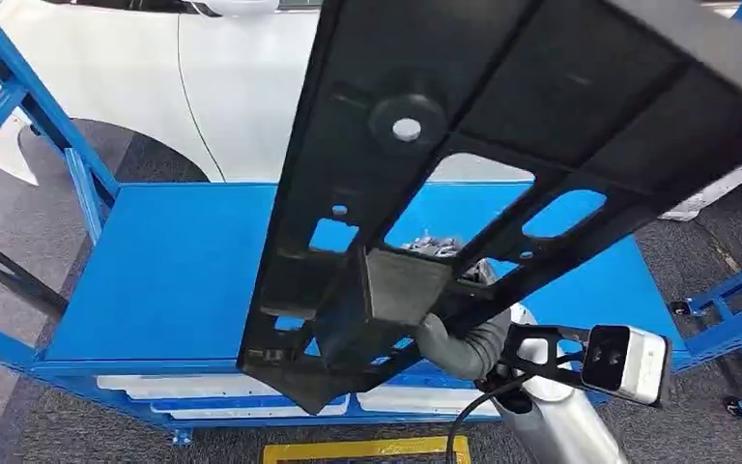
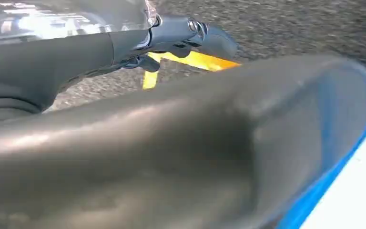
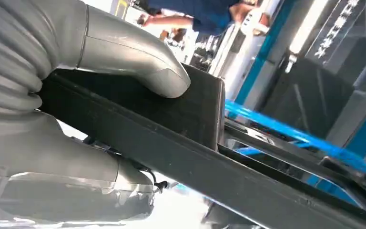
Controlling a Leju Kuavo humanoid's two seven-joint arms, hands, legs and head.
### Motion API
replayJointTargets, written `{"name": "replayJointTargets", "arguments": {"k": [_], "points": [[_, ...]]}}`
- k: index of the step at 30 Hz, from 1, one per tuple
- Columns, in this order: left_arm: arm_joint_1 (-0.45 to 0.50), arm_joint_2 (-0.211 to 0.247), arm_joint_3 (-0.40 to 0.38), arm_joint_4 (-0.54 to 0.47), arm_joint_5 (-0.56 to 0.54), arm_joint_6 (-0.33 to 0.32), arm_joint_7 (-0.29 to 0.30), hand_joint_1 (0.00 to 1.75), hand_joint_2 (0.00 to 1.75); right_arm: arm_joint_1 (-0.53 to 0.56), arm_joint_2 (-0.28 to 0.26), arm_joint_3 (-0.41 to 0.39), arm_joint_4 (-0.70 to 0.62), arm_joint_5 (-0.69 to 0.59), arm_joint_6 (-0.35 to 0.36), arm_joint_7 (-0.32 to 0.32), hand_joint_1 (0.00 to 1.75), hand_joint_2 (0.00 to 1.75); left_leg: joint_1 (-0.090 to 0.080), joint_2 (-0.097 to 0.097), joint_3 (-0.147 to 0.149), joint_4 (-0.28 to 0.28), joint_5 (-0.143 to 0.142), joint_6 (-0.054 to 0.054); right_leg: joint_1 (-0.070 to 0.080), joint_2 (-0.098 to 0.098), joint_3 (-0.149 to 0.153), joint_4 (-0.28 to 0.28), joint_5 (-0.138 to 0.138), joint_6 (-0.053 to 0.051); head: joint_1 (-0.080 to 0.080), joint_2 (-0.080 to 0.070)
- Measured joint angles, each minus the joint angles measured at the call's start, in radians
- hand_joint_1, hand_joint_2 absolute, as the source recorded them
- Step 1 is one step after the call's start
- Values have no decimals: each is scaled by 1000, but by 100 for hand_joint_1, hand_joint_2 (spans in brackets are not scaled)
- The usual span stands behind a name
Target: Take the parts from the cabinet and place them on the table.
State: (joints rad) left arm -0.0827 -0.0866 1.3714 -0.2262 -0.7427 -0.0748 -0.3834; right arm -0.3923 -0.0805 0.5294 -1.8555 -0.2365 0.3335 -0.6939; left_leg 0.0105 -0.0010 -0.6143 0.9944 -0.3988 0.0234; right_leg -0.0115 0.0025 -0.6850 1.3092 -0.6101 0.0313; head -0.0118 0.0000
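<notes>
the large black plastic panel (image 1: 502, 145), flat, ribbed and pierced with cutouts and a round boss with a hole, is held up tilted in front of the head camera, above the blue metal desk (image 1: 174, 271). it runs from low near the desk's front edge up toward the far right, and the blue top shows through its openings. the right hand (image 1: 464, 338) holds the panel at its lower end, beside a square black block on the part. in the right wrist view the right hand (image 3: 52, 119) is clamped on the panel (image 3: 195, 157): the thick grey thumb (image 3: 133, 62) presses on one face of the block and the rest of the hand lies against the other side of the dark rib.

in the left wrist view the left hand's own smooth grey thumb fills the near field. the left hand (image 2: 190, 36) also shows as dark fingers (image 2: 214, 40) stretched over grey carpet (image 2: 290, 28) and a yellow floor marking (image 2: 195, 59); i cannot tell whether they grasp anything.

on the lower shelf of the desk lie white flat parts (image 1: 203, 391). behind the desk stands a white car body (image 1: 155, 77). blue rack frames (image 1: 19, 116) stand at both sides, and a person in a blue top (image 3: 205, 12) appears far off in the right wrist view.
</notes>
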Motion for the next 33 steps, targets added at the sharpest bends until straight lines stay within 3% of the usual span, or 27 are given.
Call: {"name": "replayJointTargets", "arguments": {"k": [1, 3, 4, 5, 7, 8, 9, 10, 12, 13, 14, 15, 16, 18, 19, 20, 21, 23, 24, 25, 26, 28, 29, 30, 31, 33], "points": [[0, 0, 1, 0, 0, 0, 2, 0, 0, -5, -5, 8, 1, -2, -8, 0, 175, 175, 0, -1, -8, 3, 4, -3, -3, 0, 38, -58, 30, 1, 0, 0], [0, 0, 3, 0, 0, 0, 9, 0, 0, -17, -7, 23, 0, -1, -21, 0, 175, 175, 1, -3, -22, 13, 11, -10, -6, -1, 162, -257, 98, -2, 0, 0], [0, 0, 4, 0, 0, 2, 12, 0, 0, -23, -8, 30, -1, 1, -29, 1, 175, 175, 0, -3, -28, 17, 15, -16, -4, -1, 186, -310, 76, -7, -1, 0], [0, 0, 4, 0, 0, 4, 14, 0, 0, -25, -8, 37, -5, 7, -34, 3, 175, 175, -1, -4, -27, 15, 22, -25, 5, 3, 175, -294, 108, -13, -2, 0], [1, 0, 6, 0, 0, 14, 25, 0, 0, -31, -8, 46, -13, 15, -38, 12, 175, 175, 0, -4, -31, 15, 35, -37, 8, 4, 169, -295, 106, -23, 0, 0], [2, 0, 6, 0, 0, 16, 29, 0, 0, -32, -8, 50, -17, 18, -40, 17, 175, 175, -1, -5, -33, 12, 42, -45, 7, 3, 165, -297, 112, -32, 1, 0], [3, 1, 7, 0, 0, 19, 32, 0, 0, -34, -7, 53, -21, 19, -41, 23, 175, 175, 6, -8, -40, 6, 31, -51, -1, -2, 156, -305, 126, -43, 2, 0], [5, 2, 8, 0, 0, 22, 35, 0, 0, -38, -5, 55, -26, 22, -42, 31, 175, 175, 6, -5, -59, 47, -14, -55, 0, -4, 146, -309, 138, -51, 0, 0], [6, 1, 11, 0, 0, 24, 43, 0, 0, -42, -1, 58, -34, 22, -42, 36, 175, 175, 7, -5, -107, 188, -129, -64, 2, -6, 121, -308, 157, -58, -2, 0], [6, 1, 12, 0, 0, 25, 46, 0, 0, -42, 0, 60, -37, 23, -42, 37, 175, 175, 7, -5, -126, 266, -172, -67, 5, -7, 106, -308, 168, -59, -2, 0], [6, 1, 13, 0, 0, 28, 47, 0, 0, -42, 2, 61, -38, 23, -42, 40, 175, 175, 7, -5, -132, 319, -188, -68, 7, -7, 92, -307, 178, -60, -2, 0], [6, 1, 14, 0, 0, 29, 50, 0, 0, -43, 2, 63, -39, 24, -42, 46, 175, 175, 7, -5, -117, 333, -175, -66, 10, -7, 77, -306, 189, -59, -2, 0], [6, 2, 14, 0, 0, 32, 52, 0, 0, -43, 3, 63, -42, 25, -42, 49, 175, 175, 6, -5, -80, 304, -145, -62, 12, -7, 64, -304, 198, -59, -2, 0], [5, 2, 16, 0, 0, 32, 58, 0, 0, -48, 4, 64, -50, 27, -43, 56, 175, 175, 2, -5, 40, 158, -91, -48, 17, -7, 43, -302, 215, -56, -3, 0], [3, 5, 16, 0, 0, 31, 63, 0, 0, -54, 5, 64, -56, 27, -43, 64, 175, 175, -3, -5, 111, 61, -106, -36, 16, -7, 38, -299, 224, -55, -2, 0], [0, 6, 17, -1, 0, 31, 65, 0, 0, -60, 6, 64, -61, 26, -44, 69, 175, 175, -7, -4, 151, -9, -133, -31, 21, -6, 33, -299, 231, -48, -1, 0], [0, 6, 17, 0, 0, 28, 66, 0, 0, -65, 8, 64, -61, 26, -44, 74, 175, 175, -11, -5, 140, -2, -123, -31, 17, -10, 37, -304, 240, -41, 0, 0], [0, 7, 19, -1, 0, 28, 70, 0, 0, -75, 8, 64, -61, 25, -47, 78, 175, 175, -17, -5, 133, -7, -113, -19, 12, -10, 36, -308, 257, -29, -10, 0], [2, 5, 20, 0, 0, 27, 72, 0, 0, -80, 8, 64, -61, 24, -48, 83, 175, 175, -8, -3, 129, -20, -94, -13, 16, -9, 32, -310, 263, -21, -9, 0], [0, 5, 21, 0, 0, 26, 73, 0, 0, -82, 8, 64, -61, 22, -48, 84, 175, 175, -6, 4, 122, -22, -80, -8, 10, -5, 21, -294, 231, -17, -10, 0], [-2, 5, 21, 0, 0, 23, 73, 0, 0, -88, 8, 64, -61, 20, -48, 85, 175, 175, -6, 5, 104, -22, -67, 3, 8, -4, 0, -242, 162, -14, -3, 0], [-2, 5, 21, 0, 1, 21, 75, 0, 0, -95, 8, 64, -61, 18, -49, 85, 175, 175, -6, 6, 74, -21, -43, 4, 2, -4, -42, -89, 50, -4, -2, 0], [-2, 5, 21, 0, 2, 19, 76, 0, 0, -96, 8, 64, -61, 16, -49, 85, 175, 175, -6, 6, 55, -18, -31, 2, 1, -4, -57, -15, 24, 0, -1, 0], [-2, 5, 21, 0, 3, 18, 80, 0, 0, -97, 8, 64, -60, 15, -52, 86, 175, 175, -6, 6, 38, -16, -19, 1, -2, -5, -54, 20, 34, 3, 0, 0], [-2, 5, 21, 0, 3, 18, 81, 0, 0, -101, 8, 64, -59, 15, -59, 89, 175, 175, -6, 7, 20, -12, -9, -1, -5, -5, -26, 7, 68, 5, 0, 0], [-1, 3, 22, 0, 3, 18, 83, 0, 0, -119, 8, 64, -56, 15, -78, 96, 175, 175, -5, 6, -12, 0, 7, -8, -9, -5, 78, -123, 126, 5, 0, 0]]}}
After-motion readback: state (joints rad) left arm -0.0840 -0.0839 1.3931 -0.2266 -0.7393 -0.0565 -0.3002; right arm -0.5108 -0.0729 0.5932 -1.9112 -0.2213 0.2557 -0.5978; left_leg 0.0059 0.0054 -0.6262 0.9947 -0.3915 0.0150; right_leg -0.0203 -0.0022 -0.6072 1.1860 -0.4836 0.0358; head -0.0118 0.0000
